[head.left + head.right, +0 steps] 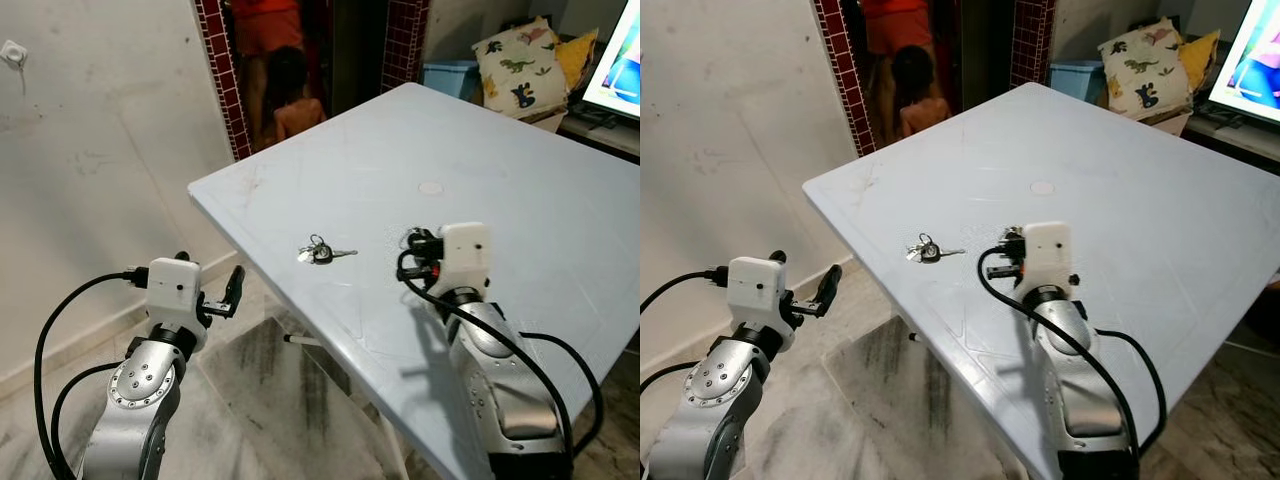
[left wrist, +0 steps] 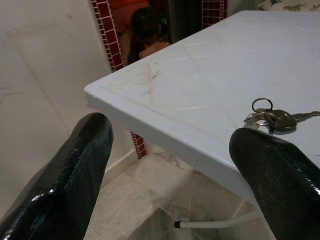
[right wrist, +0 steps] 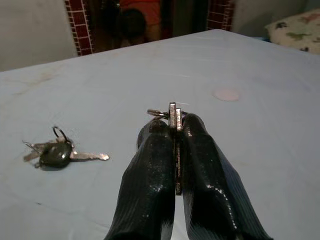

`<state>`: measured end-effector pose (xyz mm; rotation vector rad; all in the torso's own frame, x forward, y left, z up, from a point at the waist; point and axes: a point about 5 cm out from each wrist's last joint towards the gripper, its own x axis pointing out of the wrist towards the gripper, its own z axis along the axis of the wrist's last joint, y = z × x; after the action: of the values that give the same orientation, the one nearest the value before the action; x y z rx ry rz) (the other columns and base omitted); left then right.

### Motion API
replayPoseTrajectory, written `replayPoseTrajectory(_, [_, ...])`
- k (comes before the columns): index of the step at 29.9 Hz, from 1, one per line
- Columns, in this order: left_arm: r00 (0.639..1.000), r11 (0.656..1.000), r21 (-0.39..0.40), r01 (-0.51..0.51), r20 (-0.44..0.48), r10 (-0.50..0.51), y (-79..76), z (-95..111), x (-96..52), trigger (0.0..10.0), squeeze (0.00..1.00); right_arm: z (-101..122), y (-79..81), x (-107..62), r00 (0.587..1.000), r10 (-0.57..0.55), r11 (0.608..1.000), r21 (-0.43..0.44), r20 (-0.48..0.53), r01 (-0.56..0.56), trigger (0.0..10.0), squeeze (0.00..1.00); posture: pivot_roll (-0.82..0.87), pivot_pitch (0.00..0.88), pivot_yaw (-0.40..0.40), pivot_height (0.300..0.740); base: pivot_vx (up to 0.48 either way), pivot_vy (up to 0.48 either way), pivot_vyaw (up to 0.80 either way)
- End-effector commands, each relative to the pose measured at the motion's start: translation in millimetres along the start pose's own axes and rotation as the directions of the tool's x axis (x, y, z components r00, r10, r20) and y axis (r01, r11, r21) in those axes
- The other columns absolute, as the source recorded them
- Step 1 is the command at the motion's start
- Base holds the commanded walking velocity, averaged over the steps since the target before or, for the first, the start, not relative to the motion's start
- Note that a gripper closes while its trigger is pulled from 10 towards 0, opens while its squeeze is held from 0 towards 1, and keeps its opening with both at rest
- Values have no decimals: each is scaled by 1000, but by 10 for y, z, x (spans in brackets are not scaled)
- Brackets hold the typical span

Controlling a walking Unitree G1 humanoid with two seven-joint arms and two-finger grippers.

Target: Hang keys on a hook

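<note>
The right gripper (image 3: 175,131) hovers well above the pale blue table (image 1: 520,150), its two black fingers (image 3: 150,170) pressed together on a thin flat metal piece (image 3: 173,116) that stands up on edge between the tips, with a small metal ring showing just behind it — it looks like a key, though the rest is hidden by the fingers. The left gripper (image 2: 170,165) hangs off the table's near-left corner, over the floor, its fingers (image 2: 75,170) spread wide with nothing between them.

One bunch of keys (image 1: 322,251) lies flat on the table, to the left of the right gripper and a little apart from it, not far from the table's front edge. It has a dark rounded head or fob, a silver key blade pointing toward the right gripper, a few more silver blades fanned the other way, and a small wire ring on top. How many keys are in the bunch cannot be told. No writing or brand can be read on the keys or on the grippers.

Behind the table stands a doorway framed in dark red tiles (image 1: 222,70) — two people are in it. At the far right are one cushion (image 1: 518,62) printed with dinosaurs, a blue bin (image 1: 450,76) beside it and the corner of a lit screen (image 1: 620,65). One white socket (image 1: 13,52) sits on the wall at left.
</note>
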<state>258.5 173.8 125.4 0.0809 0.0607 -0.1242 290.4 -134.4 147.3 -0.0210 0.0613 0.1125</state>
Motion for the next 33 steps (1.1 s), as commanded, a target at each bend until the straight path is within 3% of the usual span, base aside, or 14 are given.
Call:
replayPoseTrajectory(1, [1000, 1000, 8, -22, 2, 22, 37, 22, -2, 10000, 0, 26, -3, -15, 1000, -5, 1000, 17, 4, 5, 10000, 0, -5, 0, 60, 740, 0, 0, 0])
replayPoseTrajectory(17, [998, 998, 28, -61, -9, 61, 175, 24, 135, 10000, 0, 69, 25, 0, 1000, -9, 1000, 20, -1, 9, 10000, 0, -2, 0, 67, 740, 0, 471, 0])
replayPoseTrajectory(33, [998, 997, 30, -66, 5, 66, 193, 47, 183, 10000, 0, 100, -35, 66, 999, -34, 999, 2, 12, 34, 10000, 0, 7, 0, 71, 740, 0, 480, 0])
